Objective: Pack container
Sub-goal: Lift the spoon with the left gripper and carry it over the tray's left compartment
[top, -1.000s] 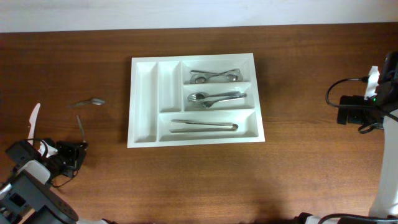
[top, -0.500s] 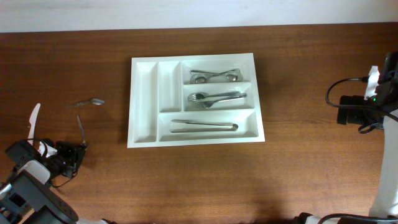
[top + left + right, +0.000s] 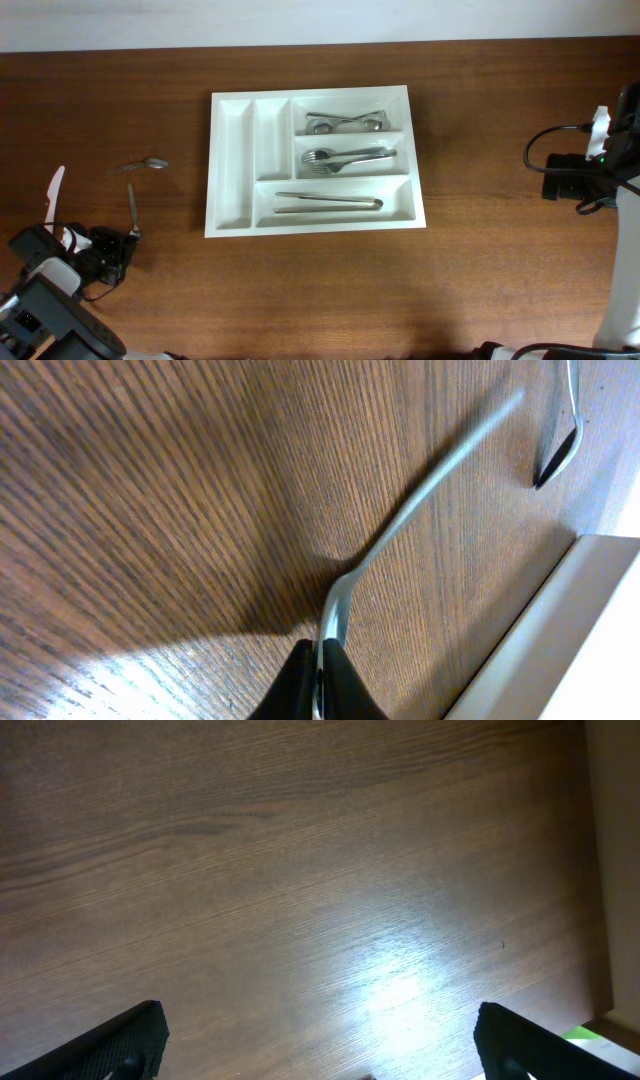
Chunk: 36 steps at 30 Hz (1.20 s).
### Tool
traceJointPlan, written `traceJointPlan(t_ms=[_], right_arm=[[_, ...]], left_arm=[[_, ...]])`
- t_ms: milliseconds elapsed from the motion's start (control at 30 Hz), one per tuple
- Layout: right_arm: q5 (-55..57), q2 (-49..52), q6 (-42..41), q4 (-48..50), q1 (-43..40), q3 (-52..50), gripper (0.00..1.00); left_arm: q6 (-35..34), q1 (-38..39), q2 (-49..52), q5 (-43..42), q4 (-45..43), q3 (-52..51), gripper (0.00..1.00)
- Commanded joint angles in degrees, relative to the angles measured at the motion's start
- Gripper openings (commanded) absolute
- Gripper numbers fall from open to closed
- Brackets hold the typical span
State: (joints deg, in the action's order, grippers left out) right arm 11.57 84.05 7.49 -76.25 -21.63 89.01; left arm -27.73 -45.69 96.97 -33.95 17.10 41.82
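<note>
The container [image 3: 230, 160], a white five-compartment cutlery tray, lies in the middle of the table with spoons [image 3: 345, 122], forks [image 3: 345, 157] and long metal pieces [image 3: 328, 201] in its three horizontal slots. Its two narrow slots are bare. My left gripper [image 3: 122, 248] sits at the lower left, shut on one end of a slim metal utensil [image 3: 129, 208]. In the left wrist view the jaws [image 3: 322, 678] pinch the utensil [image 3: 420, 500], whose handle runs up and right over the wood. My right gripper [image 3: 320, 1050] hangs open over bare table at the far right.
A small metal spoon [image 3: 146, 163] lies left of the tray, also seen as a spoon [image 3: 560, 450] in the left wrist view. A white plastic piece [image 3: 54, 190] lies near the left edge. The tray's wall [image 3: 570, 630] stands close to the held utensil. The right arm [image 3: 572, 178] is near the right table edge.
The left jaws have closed onto the end of the metal utensil, which has shifted slightly on the table. The right arm has not moved.
</note>
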Motion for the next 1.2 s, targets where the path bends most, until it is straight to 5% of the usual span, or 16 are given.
traceJointPlan(t_ms=[0,400,800,1167], right_arm=[[0.92,-1.07,-0.48,0.02,-0.26,0.02,0.99],[0.92,-1.07,-0.48,0.02,-0.26,0.02,0.99],[0.92,-1.07,-0.48,0.02,-0.26,0.02,0.99],[0.92,-1.07,-0.48,0.02,-0.26,0.02,0.99]], left_arm=[[0.15,0.26,0.20,0.59,-0.17,-0.55,0.04],[0.42,0.28,0.17,-0.61,-2.36,-0.55,0.02],[5.40,1.42,-0.04,-17.55,-15.10,0.04,0.02],[11.63,14.05,-0.72,-30.40,-15.93,0.96,0.02]])
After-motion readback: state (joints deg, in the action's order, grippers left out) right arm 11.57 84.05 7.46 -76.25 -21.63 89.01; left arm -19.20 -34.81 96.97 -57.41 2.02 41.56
